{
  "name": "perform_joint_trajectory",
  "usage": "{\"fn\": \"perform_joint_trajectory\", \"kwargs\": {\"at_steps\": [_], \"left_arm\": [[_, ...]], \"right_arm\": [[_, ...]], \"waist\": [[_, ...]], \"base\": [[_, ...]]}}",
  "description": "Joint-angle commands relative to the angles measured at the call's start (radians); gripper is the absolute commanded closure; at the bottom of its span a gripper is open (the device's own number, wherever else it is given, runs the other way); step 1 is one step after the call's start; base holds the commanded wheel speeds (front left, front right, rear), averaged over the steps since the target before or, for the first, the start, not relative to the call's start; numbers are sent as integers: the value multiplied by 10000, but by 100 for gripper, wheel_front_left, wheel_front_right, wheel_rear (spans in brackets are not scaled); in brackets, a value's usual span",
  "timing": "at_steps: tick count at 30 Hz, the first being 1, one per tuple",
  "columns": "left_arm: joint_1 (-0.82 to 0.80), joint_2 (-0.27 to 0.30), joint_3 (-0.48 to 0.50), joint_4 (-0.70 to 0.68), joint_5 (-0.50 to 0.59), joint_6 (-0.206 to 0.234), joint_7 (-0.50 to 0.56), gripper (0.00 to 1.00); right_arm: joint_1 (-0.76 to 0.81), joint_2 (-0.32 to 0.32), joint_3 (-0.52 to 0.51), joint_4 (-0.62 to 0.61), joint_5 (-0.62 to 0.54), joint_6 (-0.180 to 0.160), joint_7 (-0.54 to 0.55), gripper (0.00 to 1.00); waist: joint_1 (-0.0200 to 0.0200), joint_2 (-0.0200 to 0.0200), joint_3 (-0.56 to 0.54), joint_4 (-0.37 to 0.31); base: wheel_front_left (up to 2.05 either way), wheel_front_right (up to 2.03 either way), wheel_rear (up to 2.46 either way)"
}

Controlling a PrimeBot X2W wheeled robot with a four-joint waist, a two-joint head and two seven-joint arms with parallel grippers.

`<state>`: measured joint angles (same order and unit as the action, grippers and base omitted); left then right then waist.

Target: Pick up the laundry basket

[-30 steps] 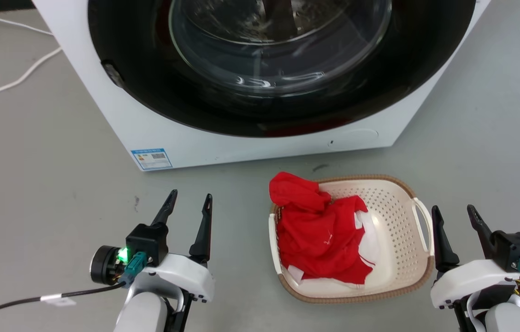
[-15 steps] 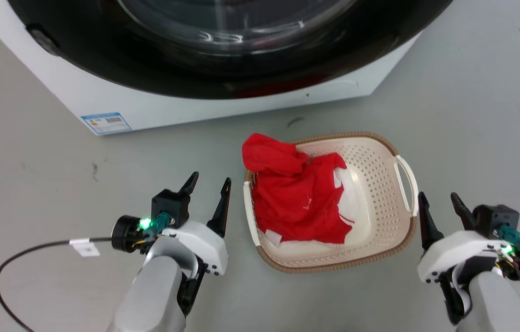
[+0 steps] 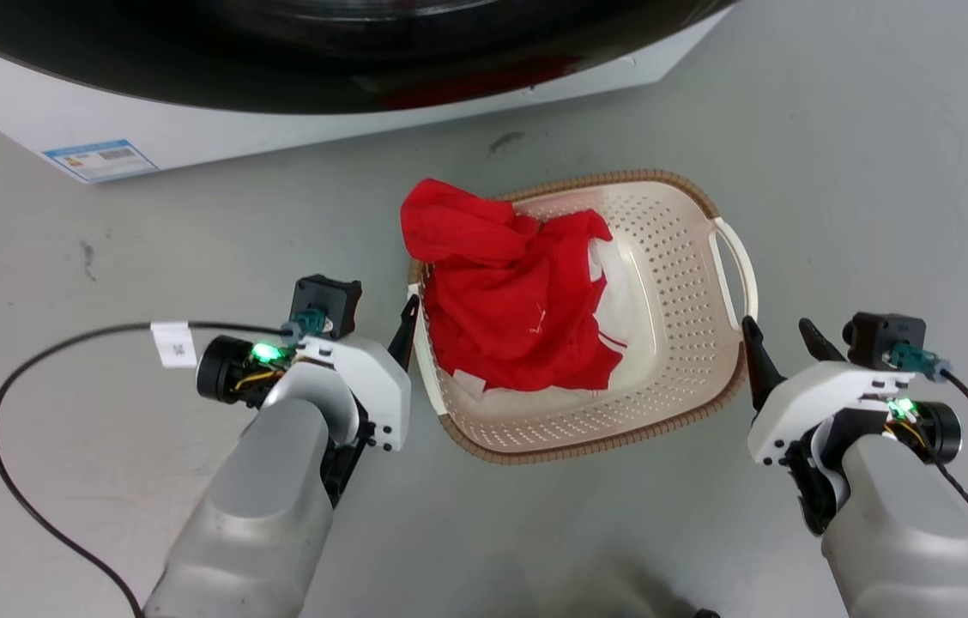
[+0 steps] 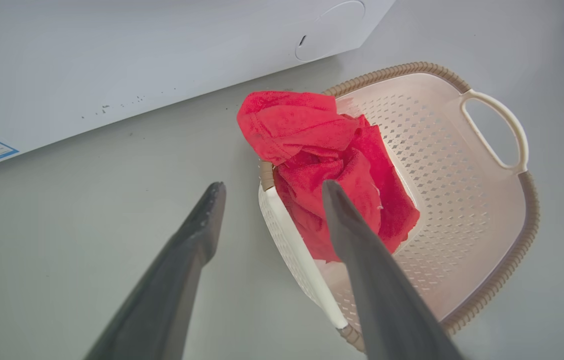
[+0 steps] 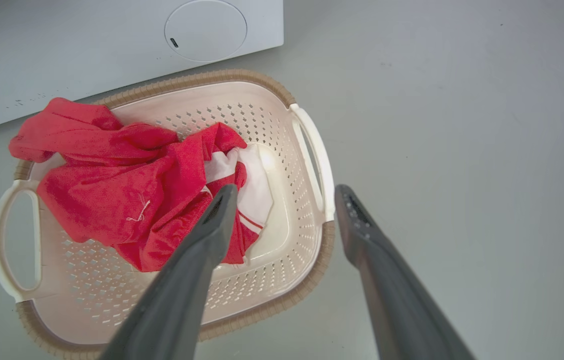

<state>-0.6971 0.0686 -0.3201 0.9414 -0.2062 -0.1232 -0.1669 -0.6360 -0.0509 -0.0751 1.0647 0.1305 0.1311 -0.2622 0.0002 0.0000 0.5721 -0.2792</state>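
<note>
The laundry basket sits on the grey floor, cream with perforated walls and a brown rim. A crumpled red cloth fills its left half over a white cloth. My left gripper is open at the basket's left loop handle. In the left wrist view the left gripper has one finger over the floor and one over the basket. My right gripper is open near the right handle. In the right wrist view the right gripper straddles that handle. Whether either gripper touches the basket cannot be told.
The white washing machine with its dark door stands just beyond the basket, close to the far rim. A blue-edged label is on its lower front. A black cable loops over the floor left of my left arm.
The head camera has tilted down, so the whole picture slid upward. Both open grippers have closed in on the basket, the left from well off its side to its left handle.
</note>
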Motion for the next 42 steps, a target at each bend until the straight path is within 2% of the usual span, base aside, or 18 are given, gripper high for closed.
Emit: {"fn": "perform_joint_trajectory", "kwargs": {"at_steps": [1,8,15,17,18,25,33,37,42], "left_arm": [[-206,63,-24,119,-63,-34,64,0],[-1176,128,-241,1022,-170,-48,1024,0],[-2144,134,-535,1720,-249,-67,2094,0],[-2384,130,-620,1874,-275,-72,2366,0],[-2952,92,-826,2164,-333,-77,2823,0],[-3666,137,-1078,2406,-383,-81,3121,0],[-4268,279,-1322,2603,-378,-68,3335,0],[-4547,214,-1463,2650,-413,-70,3377,0],[-4712,148,-1673,2749,-480,-69,3374,0]], "right_arm": [[-266,13,35,182,10,-6,-22,0],[-1378,13,-35,1510,-109,-6,-23,0],[-2207,13,-362,2046,-574,-6,249,0],[-2377,13,-510,2117,-770,-6,411,0],[-2746,-19,-1072,2182,-1327,-6,727,0],[-3268,-28,-1890,2209,-1965,-6,1010,0],[-3687,9,-2342,2222,-2487,-6,1172,0],[-3840,12,-2189,2238,-2299,-6,1233,0],[-3724,14,-1531,2241,-1576,-6,1599,0]], "waist": [[-2,0,212,-148],[-2,0,716,-292],[-2,0,1197,-353],[-2,0,1331,-370],[-2,0,1687,-384],[-2,0,2312,-416],[-2,0,2887,-502],[-2,0,3096,-436],[-2,0,3247,-342]], "base": [[0,0,0],[0,0,0],[0,0,0],[0,0,0],[0,0,0],[0,0,0],[0,0,0],[0,0,0],[0,0,0]]}}
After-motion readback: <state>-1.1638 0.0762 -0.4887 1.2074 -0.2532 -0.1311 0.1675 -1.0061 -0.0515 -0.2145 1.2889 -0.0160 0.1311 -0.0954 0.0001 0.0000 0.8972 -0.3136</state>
